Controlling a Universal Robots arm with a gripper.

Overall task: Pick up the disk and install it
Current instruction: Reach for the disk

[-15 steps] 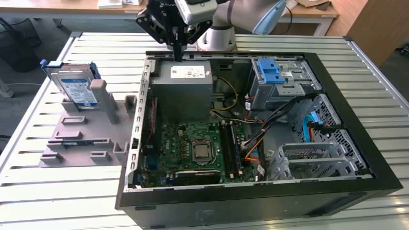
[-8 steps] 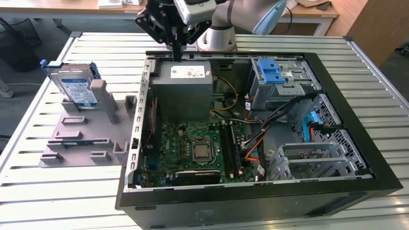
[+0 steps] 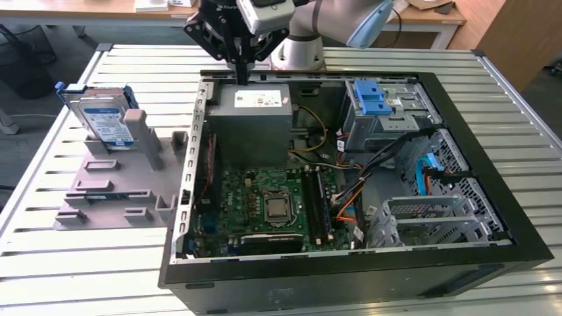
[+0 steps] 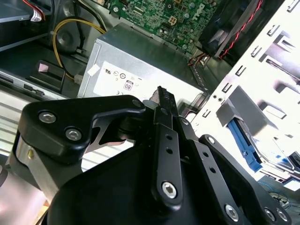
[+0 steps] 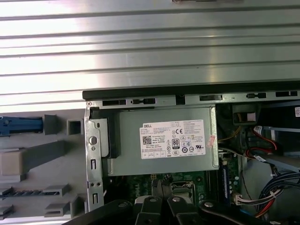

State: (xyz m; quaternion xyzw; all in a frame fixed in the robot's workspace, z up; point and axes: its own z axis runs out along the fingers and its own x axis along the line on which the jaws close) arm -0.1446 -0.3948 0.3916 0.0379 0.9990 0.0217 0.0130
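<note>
The disk (image 3: 102, 121), silver with a blue-and-white label and a blue bracket, stands on edge in a grey holder fixture (image 3: 114, 191) on the exterior view's left, outside the computer case. Its blue bracket edge (image 5: 20, 125) appears in the first wrist view. My gripper (image 3: 239, 71) hangs point-down over the back edge of the open case, just above the grey power-supply box (image 3: 255, 122), well to the right of the disk. Its fingers (image 4: 164, 101) are pressed together with nothing between them; their tips (image 5: 161, 185) sit over the power-supply box.
The open black computer case (image 3: 491, 197) fills the table's middle, with the motherboard (image 3: 272, 204), loose cables (image 3: 351, 197) and a grey drive cage with a blue latch (image 3: 376, 99) at its back right. The slatted metal table (image 3: 79, 276) surrounds it.
</note>
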